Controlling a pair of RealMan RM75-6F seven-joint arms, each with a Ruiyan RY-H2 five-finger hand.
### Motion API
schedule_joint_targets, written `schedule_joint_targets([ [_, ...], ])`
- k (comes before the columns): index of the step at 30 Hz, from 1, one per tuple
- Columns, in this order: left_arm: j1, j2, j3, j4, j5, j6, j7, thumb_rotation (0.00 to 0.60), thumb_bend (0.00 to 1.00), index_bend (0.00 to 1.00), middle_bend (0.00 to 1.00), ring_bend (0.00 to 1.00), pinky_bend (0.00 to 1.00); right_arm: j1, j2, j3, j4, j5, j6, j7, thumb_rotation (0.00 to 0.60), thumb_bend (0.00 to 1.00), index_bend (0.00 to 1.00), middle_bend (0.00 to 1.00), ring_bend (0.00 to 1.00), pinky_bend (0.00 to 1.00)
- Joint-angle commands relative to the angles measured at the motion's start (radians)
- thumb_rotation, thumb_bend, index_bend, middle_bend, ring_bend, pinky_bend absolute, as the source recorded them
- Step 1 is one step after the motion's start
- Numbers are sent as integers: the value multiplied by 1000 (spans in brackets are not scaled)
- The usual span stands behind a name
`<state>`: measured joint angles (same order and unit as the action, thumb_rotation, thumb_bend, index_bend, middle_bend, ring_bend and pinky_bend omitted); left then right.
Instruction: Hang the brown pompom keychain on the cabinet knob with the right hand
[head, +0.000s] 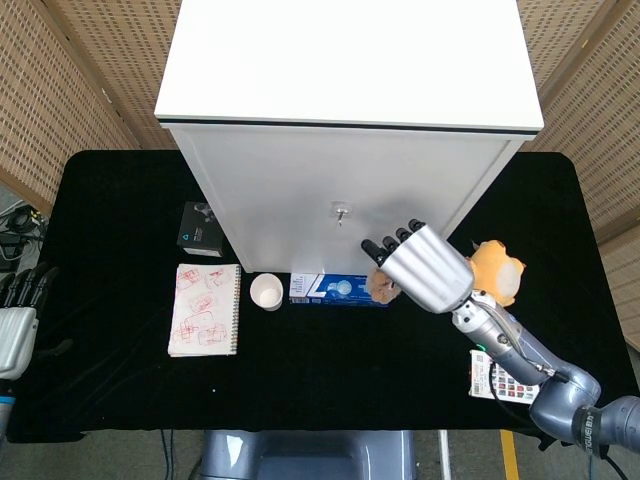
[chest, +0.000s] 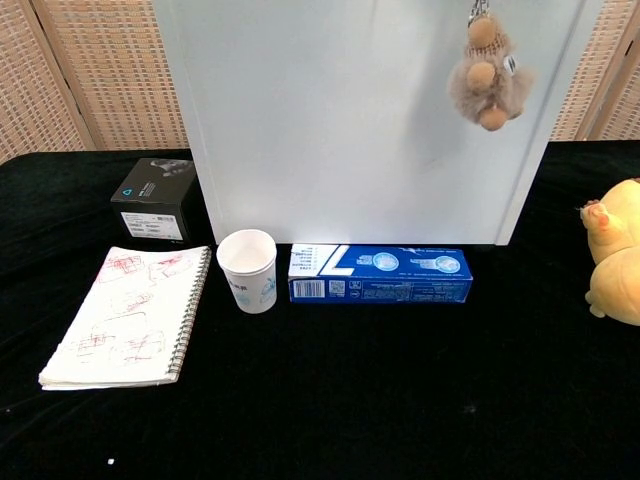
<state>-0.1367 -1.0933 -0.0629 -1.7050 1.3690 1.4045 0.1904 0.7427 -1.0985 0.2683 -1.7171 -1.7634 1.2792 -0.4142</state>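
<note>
The brown pompom keychain (chest: 485, 73) hangs in the air in front of the white cabinet's door (chest: 360, 120), its ring running off the top of the chest view. In the head view my right hand (head: 424, 268) holds it, and a bit of brown fur (head: 381, 285) shows under the fingers. The small metal cabinet knob (head: 342, 212) sits just up and left of the fingertips, apart from them. My left hand (head: 17, 315) hovers at the far left edge of the table, holding nothing, fingers apart.
A paper cup (chest: 248, 270) and a blue box (chest: 380, 275) stand at the cabinet's foot. A red-sketched notebook (chest: 125, 317) and a black box (chest: 152, 197) lie to the left. An orange plush toy (chest: 615, 250) and a printed card (head: 500, 380) are at the right.
</note>
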Motion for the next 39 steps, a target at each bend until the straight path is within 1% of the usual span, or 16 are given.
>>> schedule_joint_targets([
  [1, 0, 1, 0, 0, 0, 0, -2, 600, 0, 0, 0, 0, 0, 22, 0, 14, -12, 16, -32, -34, 600, 657, 735, 980, 965, 1000],
  [9, -1, 5, -2, 6, -9, -9, -11, 600, 0, 0, 0, 0, 0, 62, -10, 35, 1, 59, -102, -119, 600, 658, 742, 980, 964, 1000],
  [22, -5, -2, -1, 9, -14, -14, 1, 600, 0, 0, 0, 0, 0, 116, -38, 61, -5, 98, -154, -209, 600, 656, 742, 980, 965, 1000],
  [28, -5, -4, -1, 10, -17, -14, 4, 600, 0, 0, 0, 0, 0, 145, -55, 72, -12, 137, -189, -255, 600, 656, 740, 980, 965, 1000],
  [39, -5, -2, -1, 10, -17, -15, -1, 600, 0, 0, 0, 0, 0, 173, -76, 81, -8, 194, -212, -296, 600, 656, 739, 980, 965, 1000],
])
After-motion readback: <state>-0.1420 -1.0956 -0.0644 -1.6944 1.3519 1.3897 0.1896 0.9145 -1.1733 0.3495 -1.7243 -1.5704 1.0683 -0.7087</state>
